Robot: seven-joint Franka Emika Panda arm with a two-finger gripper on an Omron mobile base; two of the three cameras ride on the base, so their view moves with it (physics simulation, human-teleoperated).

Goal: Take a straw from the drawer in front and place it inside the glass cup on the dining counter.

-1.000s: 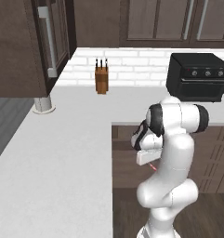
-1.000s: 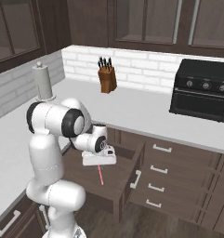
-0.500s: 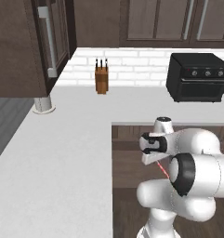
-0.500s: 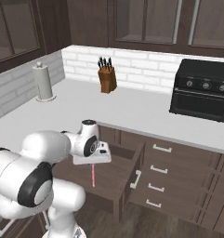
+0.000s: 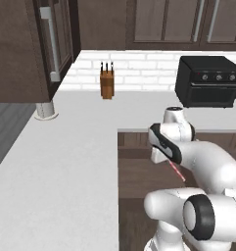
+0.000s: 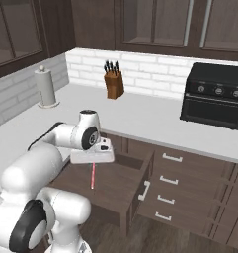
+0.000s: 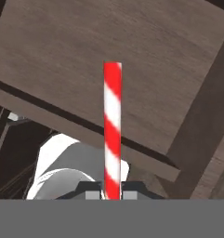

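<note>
My gripper (image 6: 93, 162) is shut on the top end of the red-and-white striped straw (image 6: 93, 177), which slants down over the open dark brown drawer (image 6: 121, 187). From the left, the straw (image 5: 177, 171) pokes out below the gripper (image 5: 168, 162) above the drawer (image 5: 139, 177). Looking along the hand, the straw (image 7: 112, 130) rises from between the fingertips of the gripper (image 7: 112, 194), with the drawer's wooden floor (image 7: 136, 65) behind it. The glass cup and the dining counter are out of view.
A white L-shaped counter (image 5: 65, 162) wraps around the drawer. A knife block (image 6: 113, 82), a black toaster oven (image 6: 214, 102) and a paper towel roll (image 6: 46, 88) stand on it. Lower drawer fronts with silver handles (image 6: 166, 198) lie to the right.
The arm's joints have swung round toward the cameras. The gripper has shifted slightly left and up over the drawer, and the straw is still tilted.
</note>
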